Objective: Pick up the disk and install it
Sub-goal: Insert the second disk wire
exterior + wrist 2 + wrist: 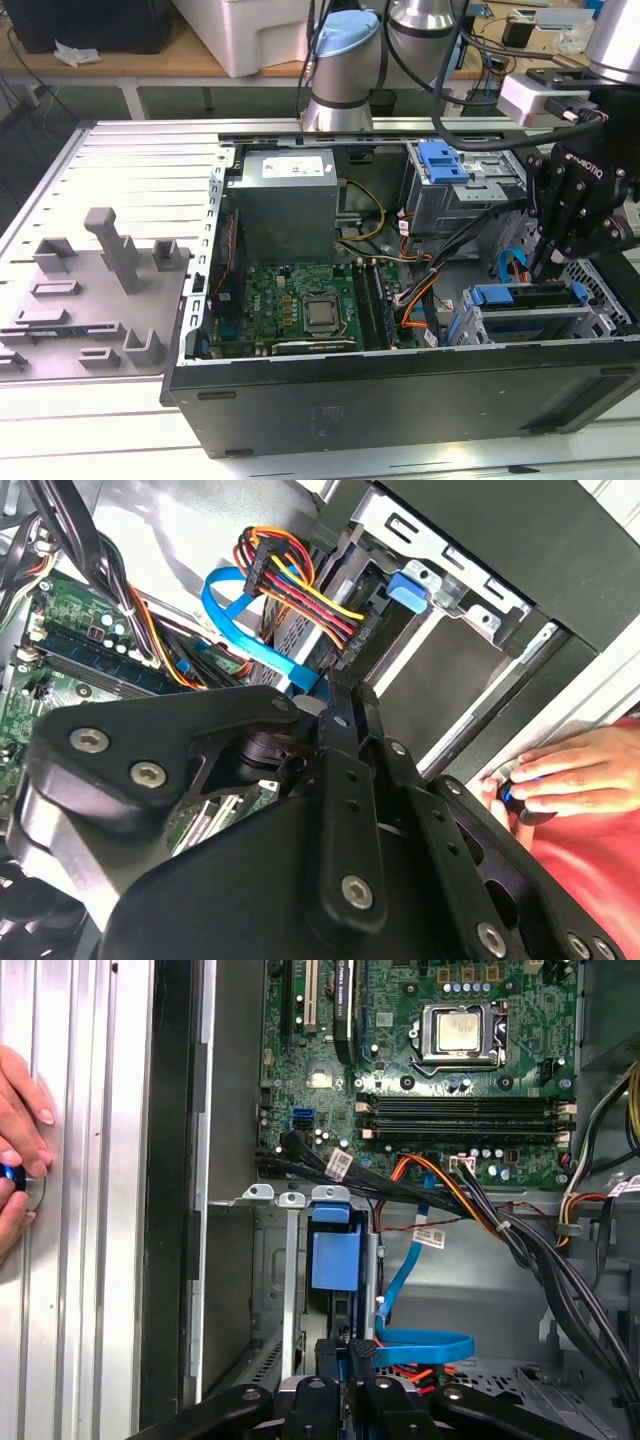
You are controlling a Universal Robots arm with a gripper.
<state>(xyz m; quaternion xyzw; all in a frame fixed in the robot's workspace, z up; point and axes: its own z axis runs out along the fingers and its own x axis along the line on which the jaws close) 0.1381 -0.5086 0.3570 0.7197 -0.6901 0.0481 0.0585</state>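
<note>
- The disk (535, 322) stands on edge in a bay at the corner of the case (400, 405), on the exterior view's right, with its blue bracket (333, 1258) around it. It looks already seated there, or almost.
- I judge it stiff, rather heavy for its size and sensitive to knocks. The metal faces are smooth, so the bracket edges are the better place to take hold.
- The gripper (541, 268) hangs just above the disk's end, its fingers (365, 1360) pressed together with nothing seen between them.
- A blue cable (425, 1345) and a wire bundle (300, 590) run just beside the bay.
- A hand (18, 1140) rests on the surface (90, 1260) outside the case.
</note>
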